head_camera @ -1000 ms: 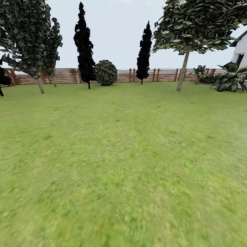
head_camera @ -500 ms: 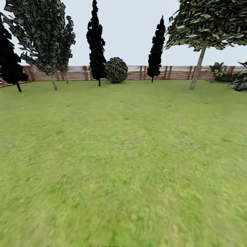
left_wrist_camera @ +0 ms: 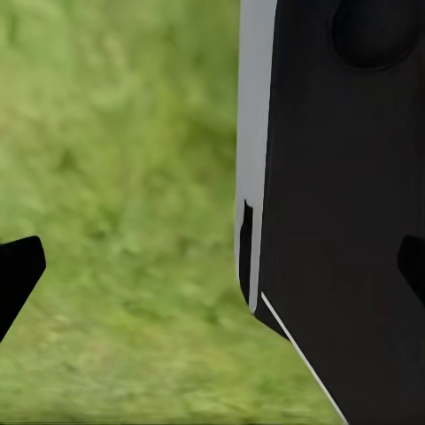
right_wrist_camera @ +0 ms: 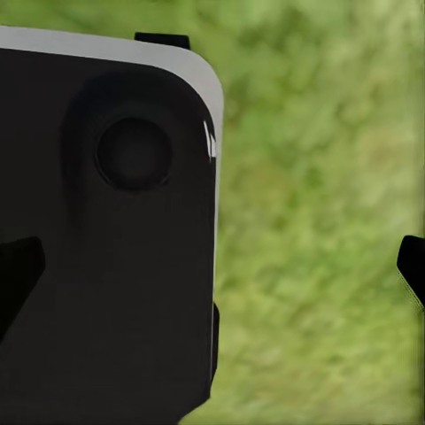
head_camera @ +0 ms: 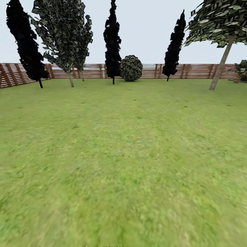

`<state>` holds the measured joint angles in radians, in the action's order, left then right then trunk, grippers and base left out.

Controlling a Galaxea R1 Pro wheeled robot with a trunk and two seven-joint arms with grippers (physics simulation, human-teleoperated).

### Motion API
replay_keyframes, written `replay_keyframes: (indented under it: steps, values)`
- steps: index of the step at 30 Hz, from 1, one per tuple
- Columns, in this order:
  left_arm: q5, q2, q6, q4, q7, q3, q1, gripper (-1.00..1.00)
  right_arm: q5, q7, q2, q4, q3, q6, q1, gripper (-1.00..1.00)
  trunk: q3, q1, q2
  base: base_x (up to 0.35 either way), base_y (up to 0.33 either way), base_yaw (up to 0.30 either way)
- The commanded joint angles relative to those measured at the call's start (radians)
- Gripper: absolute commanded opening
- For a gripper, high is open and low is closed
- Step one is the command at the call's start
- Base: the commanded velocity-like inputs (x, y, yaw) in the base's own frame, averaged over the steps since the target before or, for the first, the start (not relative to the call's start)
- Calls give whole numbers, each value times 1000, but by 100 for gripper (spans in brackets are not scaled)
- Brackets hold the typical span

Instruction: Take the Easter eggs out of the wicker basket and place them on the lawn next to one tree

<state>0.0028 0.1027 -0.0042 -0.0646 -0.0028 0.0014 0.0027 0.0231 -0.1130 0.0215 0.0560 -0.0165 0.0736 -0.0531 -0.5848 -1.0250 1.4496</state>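
since the earlier frames the whole head view has swung, so the fence line and every tree slide toward the right side of the picture; that is the camera turning, not the garden moving. a third black cypress (head_camera: 25, 41) now stands fully in sight at the far left of the fence (head_camera: 92, 71), and the white building corner and the biggest broad-leaved plant past the pale-trunked tree have slipped out of frame.

the lawn (head_camera: 123, 164) spreads wide and flat from the near edge up to the fence, mottled green and blurred close by. the tree (head_camera: 221, 34) with the leaning pale trunk and dark green crown stands near the fence at its right end. a round clipped bush (head_camera: 130, 68) sits against the fence about midway, with a narrow black cypress (head_camera: 112, 41) just beside it on one side and another (head_camera: 175, 43) a little apart on the other. a leafy grey-green tree (head_camera: 65, 34) on thin trunks stands between the bush's near cypress and the far-left one.

the left hand (left_wrist_camera: 212, 266) shows two dark fingertips (left_wrist_camera: 18, 274) spread well apart over grass, grasping nothing, with a dark robot panel (left_wrist_camera: 345, 212) (edged in pale grey) close behind. the right hand (right_wrist_camera: 212, 266) is likewise released, its fingertips (right_wrist_camera: 412, 266) wide over grass beside a similar dark panel (right_wrist_camera: 106, 239).
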Motion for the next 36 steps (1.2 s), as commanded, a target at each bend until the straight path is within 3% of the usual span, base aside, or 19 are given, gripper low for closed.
replay_keyframes:
  steps: [1,36]
  values:
    - [1,0,0,-1,0,0,0,100,1,-3,0,-1,-1,2,0,100,-2,0,0,0,0,280]
    - [0,0,0,-1,0,0,0,100,-1,-7,2,-6,-1,-1,0,100,-30,0,0,0,0,281]
